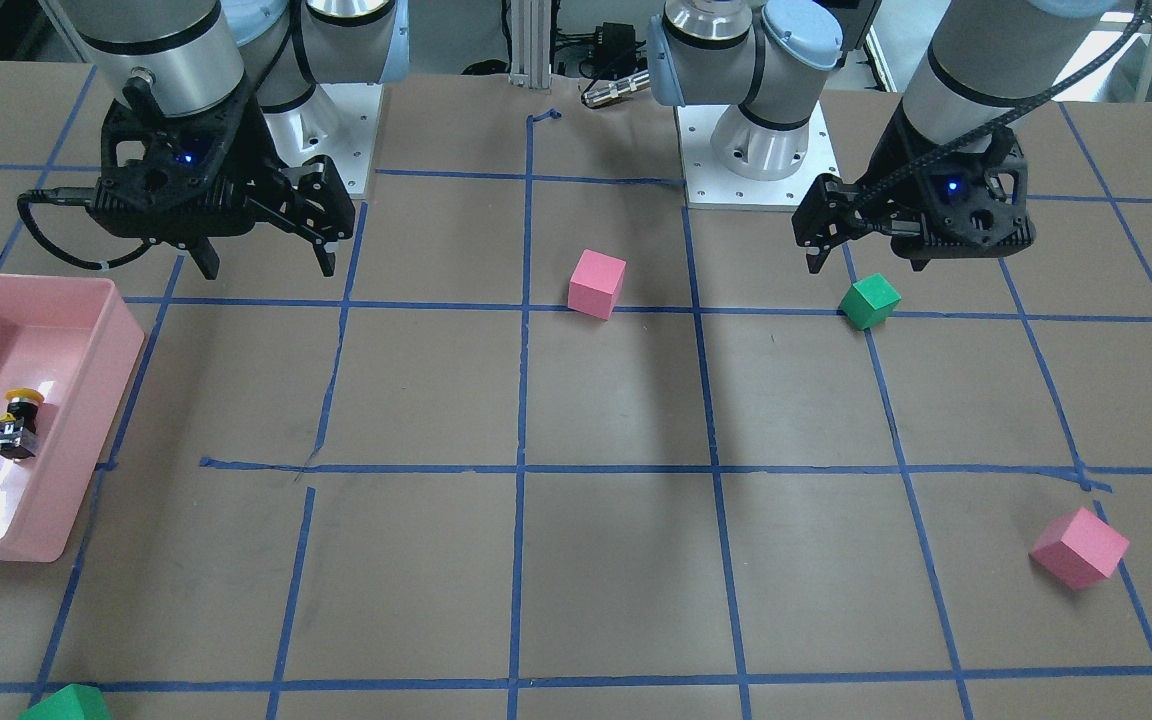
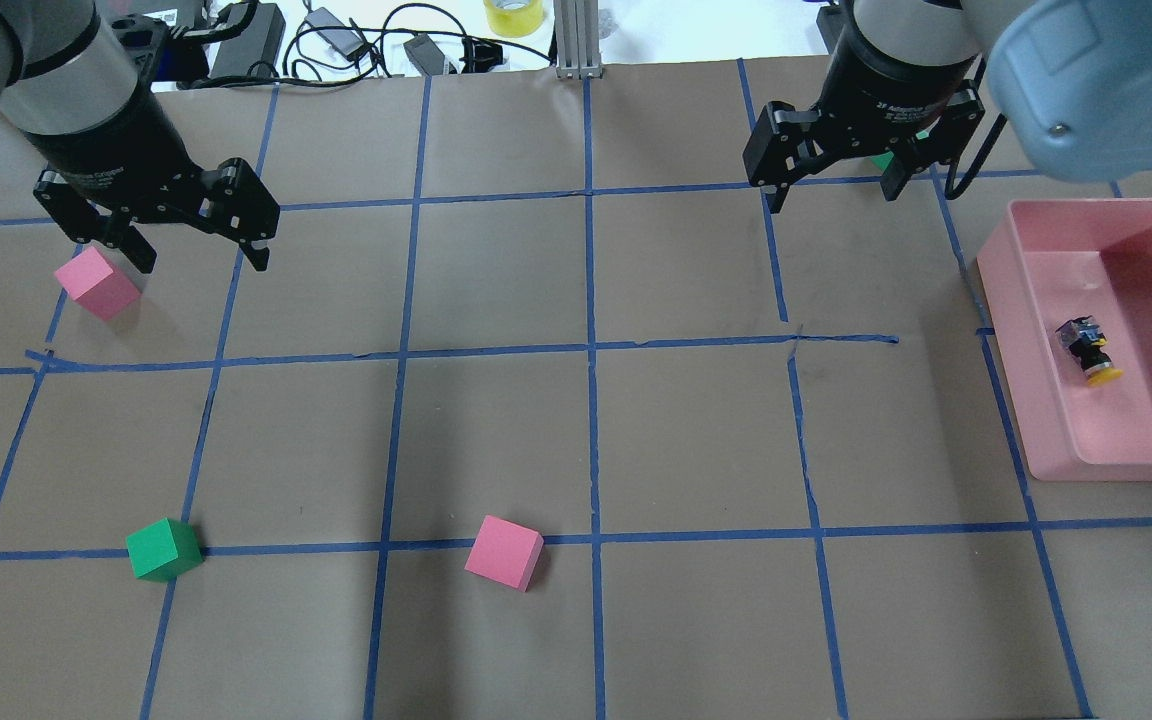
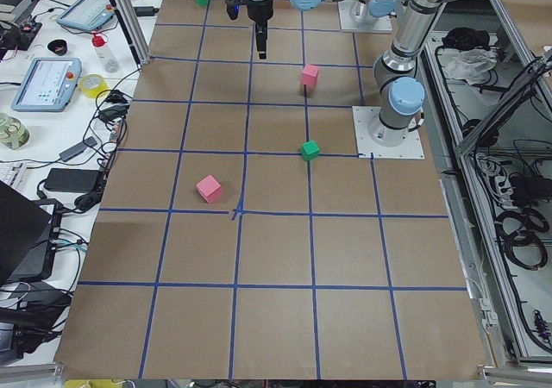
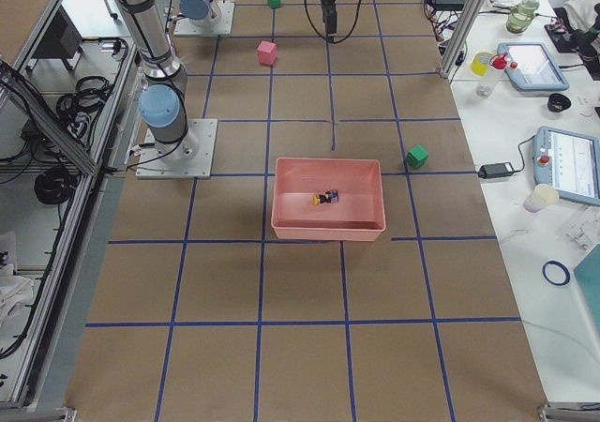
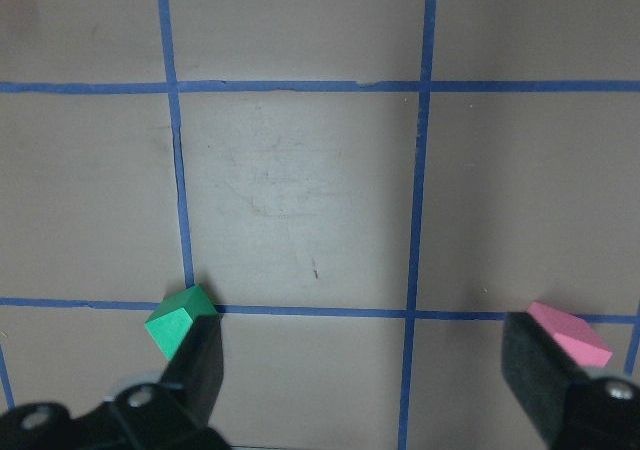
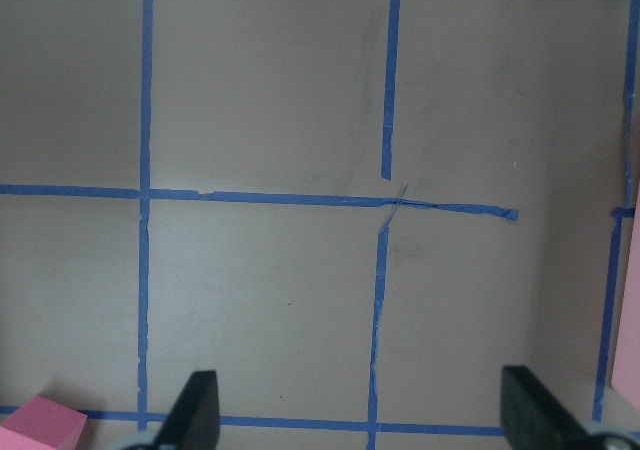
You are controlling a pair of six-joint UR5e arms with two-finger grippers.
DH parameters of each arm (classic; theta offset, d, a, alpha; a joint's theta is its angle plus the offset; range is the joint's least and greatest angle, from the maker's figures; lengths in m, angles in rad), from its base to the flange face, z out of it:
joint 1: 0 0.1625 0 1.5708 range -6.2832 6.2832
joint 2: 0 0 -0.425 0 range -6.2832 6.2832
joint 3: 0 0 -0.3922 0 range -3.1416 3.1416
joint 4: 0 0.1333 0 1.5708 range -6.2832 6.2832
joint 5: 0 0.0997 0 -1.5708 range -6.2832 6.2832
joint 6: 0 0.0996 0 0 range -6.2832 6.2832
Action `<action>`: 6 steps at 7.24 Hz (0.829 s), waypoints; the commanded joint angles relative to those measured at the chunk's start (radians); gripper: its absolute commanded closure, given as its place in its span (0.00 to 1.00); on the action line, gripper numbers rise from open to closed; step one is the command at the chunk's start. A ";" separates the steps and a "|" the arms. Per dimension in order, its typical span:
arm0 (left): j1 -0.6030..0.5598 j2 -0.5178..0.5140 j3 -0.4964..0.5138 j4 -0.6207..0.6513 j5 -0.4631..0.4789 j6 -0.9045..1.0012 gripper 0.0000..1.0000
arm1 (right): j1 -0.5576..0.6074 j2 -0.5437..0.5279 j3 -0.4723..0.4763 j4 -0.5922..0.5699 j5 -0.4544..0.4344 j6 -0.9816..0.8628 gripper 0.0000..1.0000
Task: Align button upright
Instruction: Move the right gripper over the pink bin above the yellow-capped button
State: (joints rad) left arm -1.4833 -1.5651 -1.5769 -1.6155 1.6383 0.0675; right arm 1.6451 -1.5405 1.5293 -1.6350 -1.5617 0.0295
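The button lies on its side inside the pink bin at the table's right. Its yellow cap points toward the robot's side and its black body away. It also shows in the front-facing view and in the exterior right view. My right gripper is open and empty, high above the table, left of and beyond the bin. My left gripper is open and empty at the far left, above a pink cube. Both wrist views show open fingers over bare paper.
A green cube and a second pink cube sit on the near left half. Another green cube sits at the far edge beyond the right gripper. Blue tape lines grid the brown table. Cables and gear lie past the far edge.
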 commanded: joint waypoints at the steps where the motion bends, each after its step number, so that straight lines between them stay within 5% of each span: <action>1: 0.000 -0.003 0.000 -0.001 0.000 0.000 0.00 | -0.001 0.000 0.000 -0.006 0.003 0.006 0.00; 4: 0.000 -0.003 0.000 0.000 0.000 0.000 0.00 | -0.028 0.011 0.002 -0.008 0.041 -0.005 0.00; 6: 0.000 -0.004 0.000 0.000 0.000 0.000 0.00 | -0.155 0.022 0.012 0.000 0.072 -0.044 0.00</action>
State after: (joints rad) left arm -1.4833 -1.5687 -1.5769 -1.6155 1.6383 0.0675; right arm 1.5681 -1.5254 1.5338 -1.6395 -1.5085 0.0142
